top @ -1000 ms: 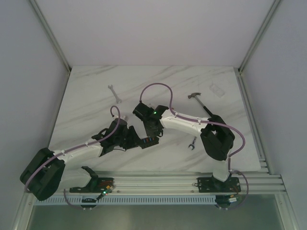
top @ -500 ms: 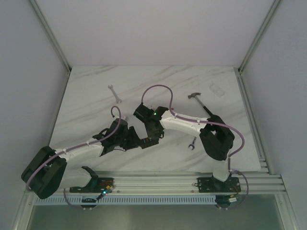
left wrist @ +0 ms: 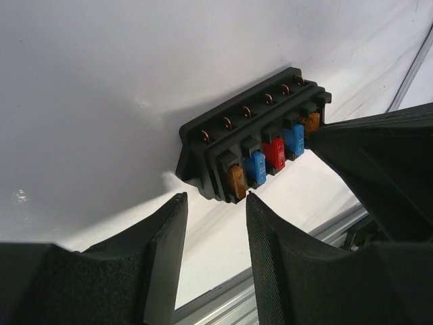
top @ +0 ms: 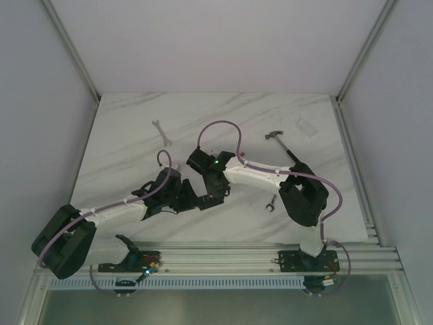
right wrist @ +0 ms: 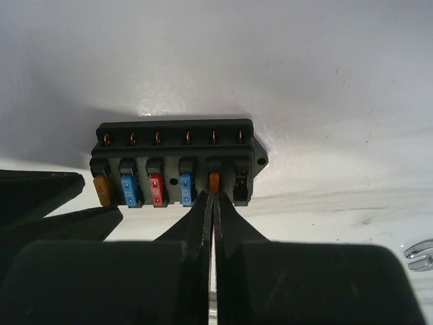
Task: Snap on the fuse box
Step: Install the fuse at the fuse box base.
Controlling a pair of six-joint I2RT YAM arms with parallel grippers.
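The fuse box (right wrist: 172, 145) is a black block lying on the white table, with amber, blue and red fuses in a row. It also shows in the left wrist view (left wrist: 254, 135) and, mostly hidden by the arms, in the top view (top: 211, 199). My right gripper (right wrist: 214, 193) is shut, its tips pressing on a small orange fuse (right wrist: 214, 181) in the fifth slot. The sixth slot beside it is empty. My left gripper (left wrist: 215, 198) is open just short of the box's amber-fuse end, not touching it. In the top view both grippers meet at the box.
A wrench (top: 160, 132) lies at the back left and a hammer (top: 283, 144) at the back right. A clear plastic piece (top: 306, 127) lies beyond the hammer. A small wrench (top: 270, 202) lies near the right arm. The metal rail (top: 223, 256) runs along the near edge.
The right wrist has shifted slightly down and left toward the fuse box, and its cable loop has moved with it. The left arm has barely moved.
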